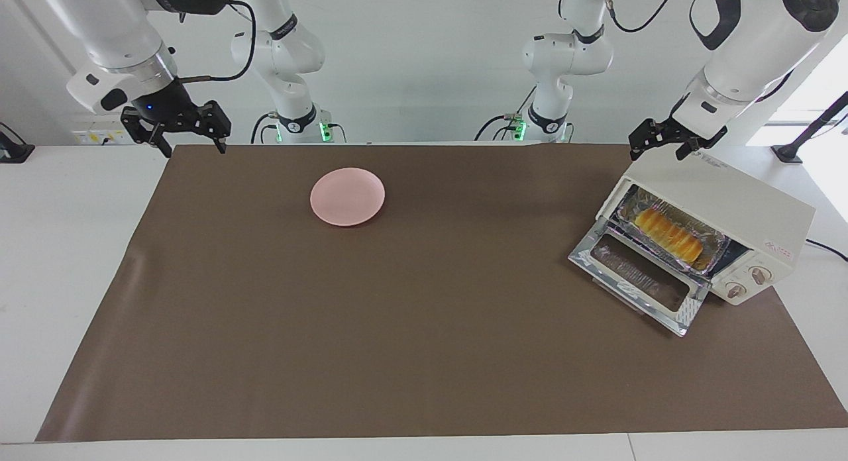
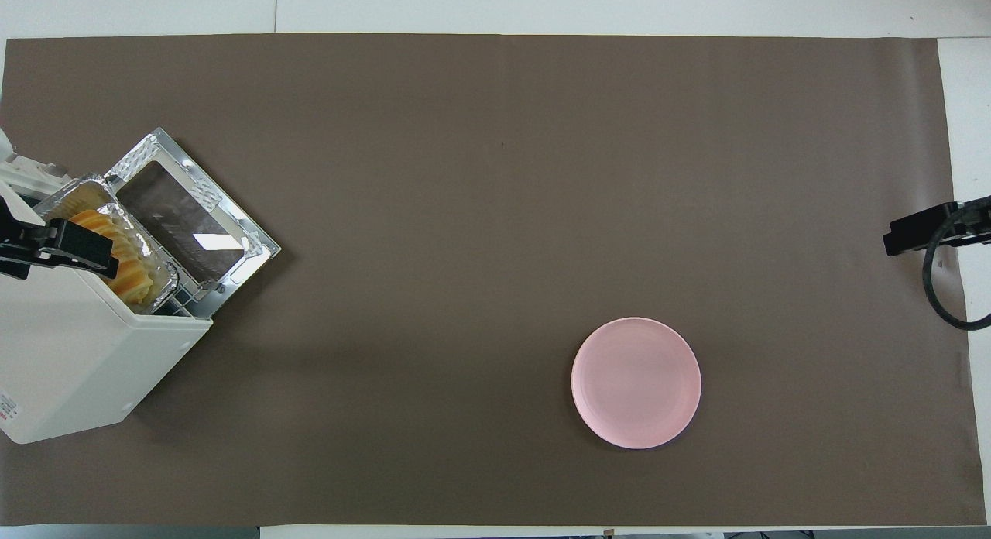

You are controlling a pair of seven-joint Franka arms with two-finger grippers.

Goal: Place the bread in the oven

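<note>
inside the boxy cream-white toaster oven (image 1: 722, 229), at three o'clock from the round pink plate (image 1: 347, 196) facing, sits golden ridged bread (image 1: 669, 234) in foil tray (image 1: 709, 246); door (image 1: 639, 279) unclosed, left gripper (image 1: 666, 143) above oven, right gripper (image 1: 175, 131) waiting, both spread, empty.

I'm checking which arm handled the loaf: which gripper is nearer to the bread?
The left. The left gripper hangs over the oven, just above the bread in its foil tray. The right gripper waits at the right arm's end of the table.
</note>
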